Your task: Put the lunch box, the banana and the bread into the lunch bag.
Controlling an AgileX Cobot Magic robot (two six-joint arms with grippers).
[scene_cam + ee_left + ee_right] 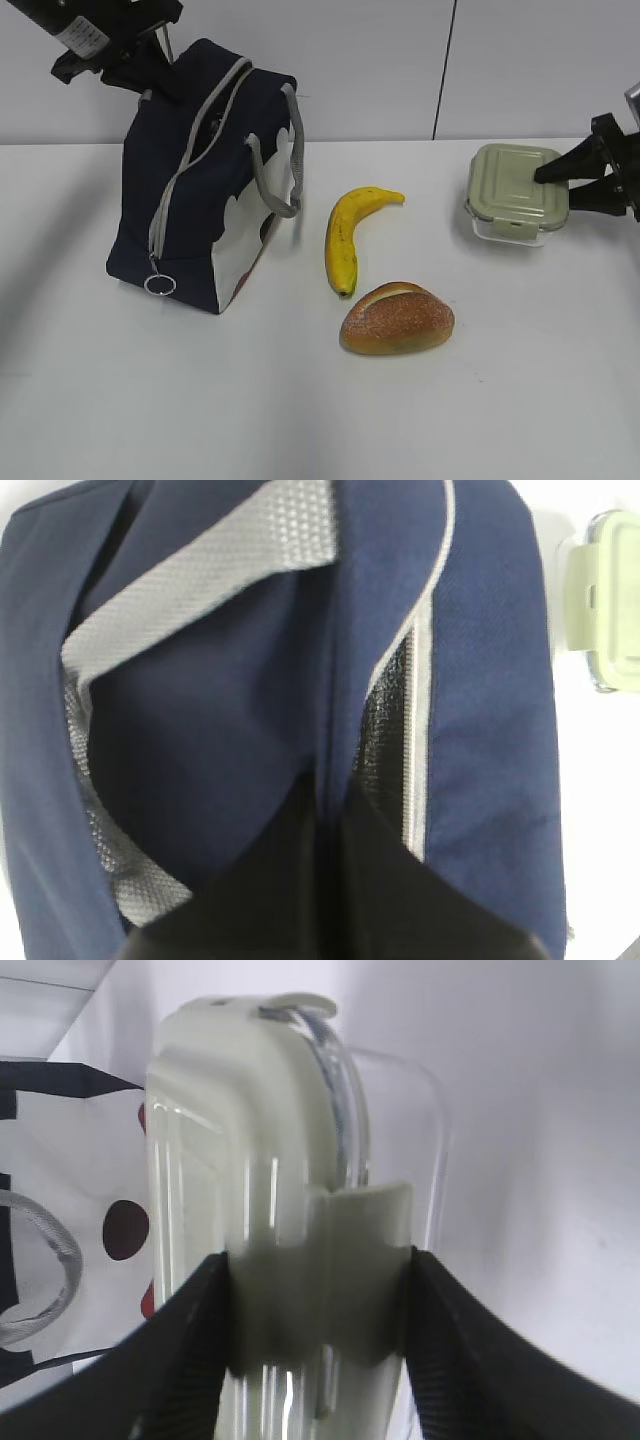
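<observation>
My right end effector (320,1340) clamped across clear glass lunch box with sage-green lid (517,192); navy fabric lunch bag (205,170) lies at nine o'clock; left end effector together.

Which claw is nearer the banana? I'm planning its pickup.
Right. The right claw grips the lunch box beside the banana; the left claw holds the lunch bag's top.

navy fabric lunch bag (200,170): grey zip tape, grey woven handles, white side panel with dark red dots, perhaps print | curved yellow banana (345,238): greenish tip | oval golden-brown crusty bread (397,319): pale slash | clear glass lunch box (517,192): sage-green lid | table (520,400): plain white
</observation>
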